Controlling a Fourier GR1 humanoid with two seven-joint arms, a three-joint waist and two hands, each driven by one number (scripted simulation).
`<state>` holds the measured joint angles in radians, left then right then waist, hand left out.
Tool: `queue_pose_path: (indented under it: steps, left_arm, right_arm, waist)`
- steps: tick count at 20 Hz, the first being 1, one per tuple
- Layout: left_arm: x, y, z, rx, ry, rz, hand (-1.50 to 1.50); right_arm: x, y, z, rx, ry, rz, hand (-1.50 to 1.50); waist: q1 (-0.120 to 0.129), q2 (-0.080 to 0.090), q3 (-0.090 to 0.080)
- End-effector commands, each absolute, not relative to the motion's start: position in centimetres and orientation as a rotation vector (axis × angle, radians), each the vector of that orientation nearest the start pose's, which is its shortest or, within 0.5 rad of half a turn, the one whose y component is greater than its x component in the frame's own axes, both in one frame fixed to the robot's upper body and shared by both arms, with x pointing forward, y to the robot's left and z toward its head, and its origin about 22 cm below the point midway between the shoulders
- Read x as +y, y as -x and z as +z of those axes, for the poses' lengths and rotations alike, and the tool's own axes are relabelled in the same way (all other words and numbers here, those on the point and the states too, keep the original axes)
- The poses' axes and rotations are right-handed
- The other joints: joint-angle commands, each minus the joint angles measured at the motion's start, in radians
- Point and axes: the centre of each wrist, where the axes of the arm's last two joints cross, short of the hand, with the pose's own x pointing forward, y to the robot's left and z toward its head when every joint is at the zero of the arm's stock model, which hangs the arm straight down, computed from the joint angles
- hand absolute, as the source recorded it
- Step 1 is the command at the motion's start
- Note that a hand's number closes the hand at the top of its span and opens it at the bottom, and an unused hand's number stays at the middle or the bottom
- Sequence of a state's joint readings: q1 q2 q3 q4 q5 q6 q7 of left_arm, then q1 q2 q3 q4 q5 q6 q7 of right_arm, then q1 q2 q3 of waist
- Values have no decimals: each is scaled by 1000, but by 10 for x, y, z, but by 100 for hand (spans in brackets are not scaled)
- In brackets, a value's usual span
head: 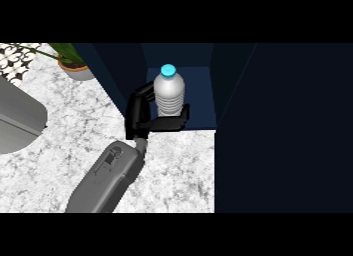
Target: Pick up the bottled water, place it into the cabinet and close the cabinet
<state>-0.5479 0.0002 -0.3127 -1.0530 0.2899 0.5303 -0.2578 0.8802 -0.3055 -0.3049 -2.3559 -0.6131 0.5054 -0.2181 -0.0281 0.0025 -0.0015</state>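
Fingers (171, 121) of the left hand (143, 111) curl round the base of the water bottle (169, 95), holding it upright with its blue cap on top inside the open dark cabinet (201, 95), above the marbled worktop (68, 135) near a potted plant (74, 67).

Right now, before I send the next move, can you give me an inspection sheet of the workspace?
Surface: marble counter, bare where visible.
Job's things: water bottle upright, blue cap, at the open cabinet mouth.
Clutter: potted plant at back left; grey appliance at left edge.
Hands: left hand, fingers curled round the bottle; right hand not seen.
Cables: nothing seen.
Surroundings: dark cabinet door fills the right.
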Motion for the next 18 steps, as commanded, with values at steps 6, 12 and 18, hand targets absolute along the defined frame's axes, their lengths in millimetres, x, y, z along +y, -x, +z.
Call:
queue_pose_path:
  steps: [6,12,18]
  left_arm:
    - [88,-376,25,-1673,-80,69,150]
    - [96,-398,22,-1688,-132,103,150]
    - [89,-415,37,-1705,-190,79,150]
  right_arm:
    - [-312,-40,140,-1923,-285,84,-150]
    - [-320,-30,139,-1910,-309,79,-150]
    - [-331,-41,141,-1897,-296,135,-150]
  waist:
    - [-12,6,0]
    - [-38,9,-1]
    - [-34,12,0]
